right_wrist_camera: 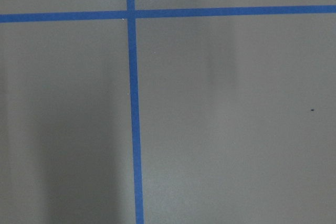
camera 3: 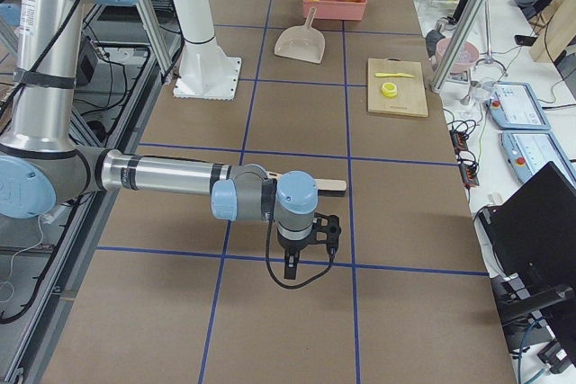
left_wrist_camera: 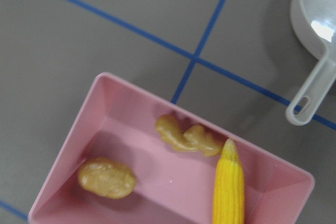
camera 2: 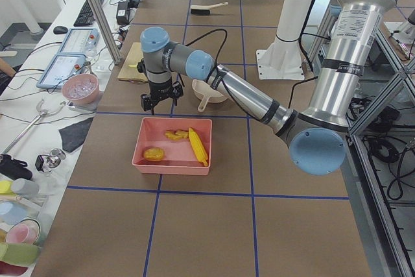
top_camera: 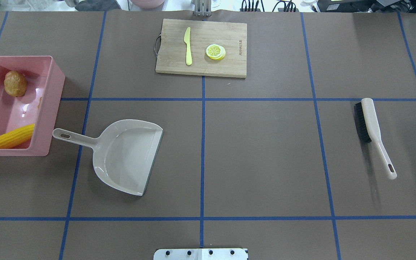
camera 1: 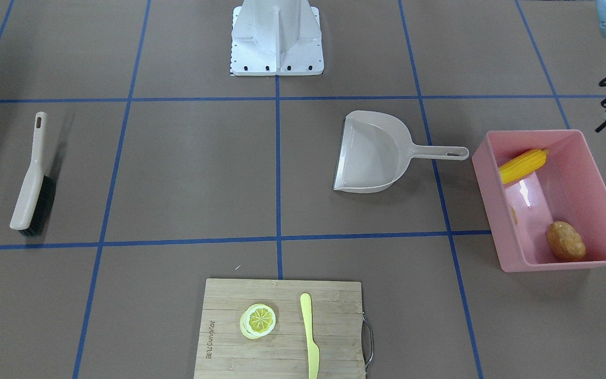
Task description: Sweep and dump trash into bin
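Observation:
The pink bin (camera 1: 534,135) stands at the table's left end, seen from the robot. All three pieces of trash lie inside it: the yellow corn cob (camera 1: 523,165), the brown potato (camera 1: 565,241) and the tan ginger root (left_wrist_camera: 186,136). My left gripper (camera 2: 159,100) hovers above the table just past the bin; its wrist view looks down on the bin (left_wrist_camera: 157,166) and shows no fingers, but the gripper is open. Far off at the other end, my right gripper (camera 3: 306,263) hangs over bare table, open.
An empty beige dustpan (top_camera: 130,155) lies beside the bin, handle toward it. The brush (top_camera: 372,130) lies on the table's right side. A wooden cutting board (top_camera: 229,36) at the far edge carries a lemon slice (top_camera: 215,51) and a pale yellow knife (top_camera: 188,47).

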`<control>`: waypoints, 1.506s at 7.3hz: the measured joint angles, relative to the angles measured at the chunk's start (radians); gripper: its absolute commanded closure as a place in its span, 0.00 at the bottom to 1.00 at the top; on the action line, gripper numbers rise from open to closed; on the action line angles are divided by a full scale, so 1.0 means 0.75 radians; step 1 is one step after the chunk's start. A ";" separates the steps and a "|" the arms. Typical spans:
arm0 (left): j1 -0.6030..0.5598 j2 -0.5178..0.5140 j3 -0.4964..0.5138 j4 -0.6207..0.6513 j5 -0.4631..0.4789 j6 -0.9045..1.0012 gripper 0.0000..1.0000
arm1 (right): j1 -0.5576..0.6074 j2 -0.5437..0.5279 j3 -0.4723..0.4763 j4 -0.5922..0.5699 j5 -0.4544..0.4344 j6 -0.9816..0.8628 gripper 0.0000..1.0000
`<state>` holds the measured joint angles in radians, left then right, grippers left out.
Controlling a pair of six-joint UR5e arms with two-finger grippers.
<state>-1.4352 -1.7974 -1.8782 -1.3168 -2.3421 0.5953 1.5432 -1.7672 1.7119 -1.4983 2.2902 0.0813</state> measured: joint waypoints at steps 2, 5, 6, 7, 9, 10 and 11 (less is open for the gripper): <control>-0.166 0.079 0.042 -0.001 -0.015 -0.239 0.02 | 0.000 0.000 0.000 0.000 0.000 0.000 0.00; -0.302 0.157 0.246 -0.054 -0.009 -0.466 0.02 | 0.000 0.000 0.000 -0.001 0.002 -0.002 0.00; -0.317 0.180 0.349 -0.155 -0.004 -0.498 0.02 | 0.000 0.000 0.000 0.000 0.002 -0.002 0.00; -0.328 0.211 0.425 -0.275 -0.003 -0.513 0.01 | 0.000 0.000 0.000 0.000 0.002 -0.002 0.00; -0.335 0.265 0.451 -0.380 -0.010 -0.574 0.01 | 0.000 0.000 0.000 0.000 0.002 -0.002 0.00; -0.334 0.283 0.434 -0.397 -0.015 -0.689 0.01 | 0.000 0.000 0.000 0.000 0.002 -0.002 0.00; -0.333 0.296 0.425 -0.429 -0.019 -0.787 0.01 | 0.000 0.000 0.000 0.000 0.002 -0.002 0.00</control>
<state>-1.6846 -1.5757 -1.5591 -1.6387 -2.3566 0.0050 1.5432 -1.7671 1.7119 -1.4987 2.2917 0.0797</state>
